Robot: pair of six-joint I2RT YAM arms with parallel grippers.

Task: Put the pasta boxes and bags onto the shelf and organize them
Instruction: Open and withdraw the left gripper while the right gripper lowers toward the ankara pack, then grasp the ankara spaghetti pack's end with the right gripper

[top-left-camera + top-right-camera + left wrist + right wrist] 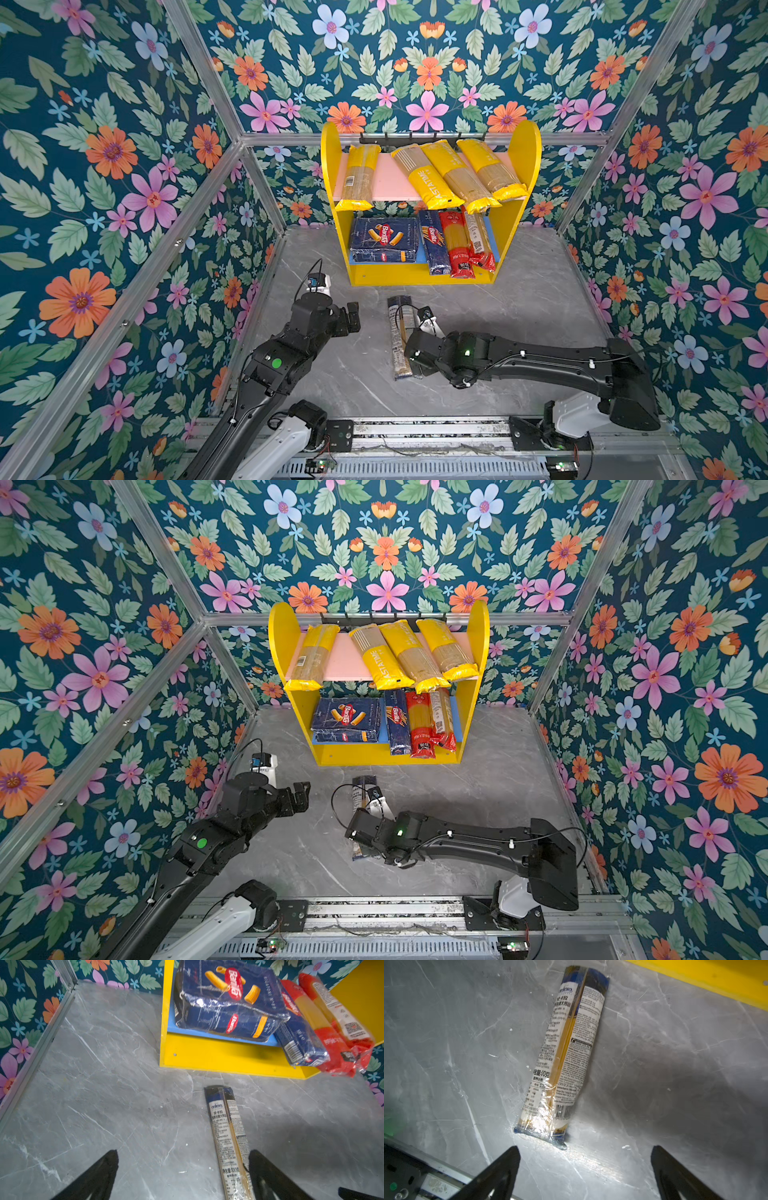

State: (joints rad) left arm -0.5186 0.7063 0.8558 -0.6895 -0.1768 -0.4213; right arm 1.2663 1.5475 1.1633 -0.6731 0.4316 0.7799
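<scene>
The navy bag [564, 1043] is the one pasta item not on the shelf [330, 166]. It lies flat on the surface [519, 332], about midway between the side edges. Its length points at the shelf and its far end is near the shelf's yellow base but apart from it.

On the pink upper board [390, 178] lie four yellow bags [419, 174], one alone at the left end and three slanted side by side toward the right, their ends overhanging the front edge. On the blue lower board [422, 255] the wide Barilla box [384, 239] lies flat. Beside it are the narrow Barilla box [434, 245] and two red-and-clear bags [457, 245].

The right hand [585, 1147] has its jaws spread wide and empty, just short of the bag's near end. In both top views its arm crosses over the bag. The left hand [182, 1153] is likewise spread and holds nothing, off to the bag's left.

The step in hand looks like picking up this last bag. The next move probably calls for lowering a hand so the jaws straddle the bag's narrow width, closing on it, and carrying it to the shelf. The gap on the upper board seems the likeliest spot.
</scene>
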